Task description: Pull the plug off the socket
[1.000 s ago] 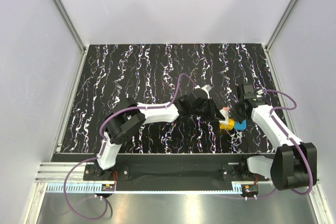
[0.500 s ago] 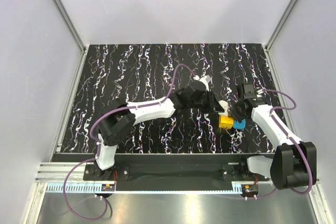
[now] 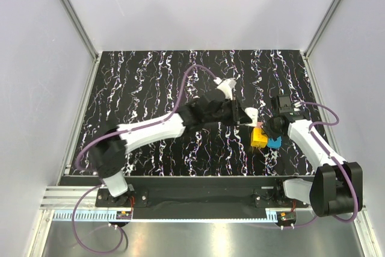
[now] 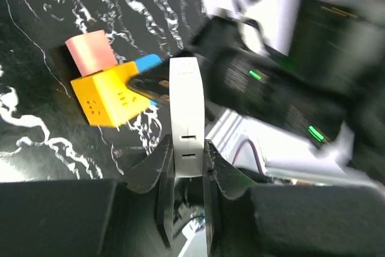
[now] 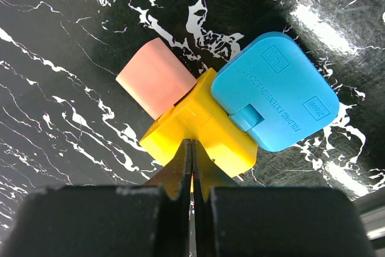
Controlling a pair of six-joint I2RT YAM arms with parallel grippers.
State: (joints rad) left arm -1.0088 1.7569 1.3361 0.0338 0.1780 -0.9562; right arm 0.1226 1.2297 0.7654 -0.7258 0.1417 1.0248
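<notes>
The yellow cube socket (image 3: 259, 137) lies on the black marbled table, also seen as the socket (image 5: 204, 127) and the socket (image 4: 108, 97). A pink plug (image 5: 155, 76) and a blue plug (image 5: 277, 91) sit in its sides. A white plug (image 4: 183, 109) is clear of the socket, gripped flat between the jaws of my left gripper (image 4: 183, 148); in the top view this white plug (image 3: 251, 114) hangs just beyond the socket. My right gripper (image 5: 191, 148) is shut, its tips pressed against the socket's yellow face.
The black marbled table (image 3: 150, 82) is bounded by white walls at the back and both sides. My right arm (image 4: 289, 82) fills the background close behind the white plug. A purple cable (image 3: 186, 85) loops above the left arm.
My left gripper has pulled back from the yellow socket toward the far side, carrying the white plug with it. The right gripper and the socket have stayed in place.
</notes>
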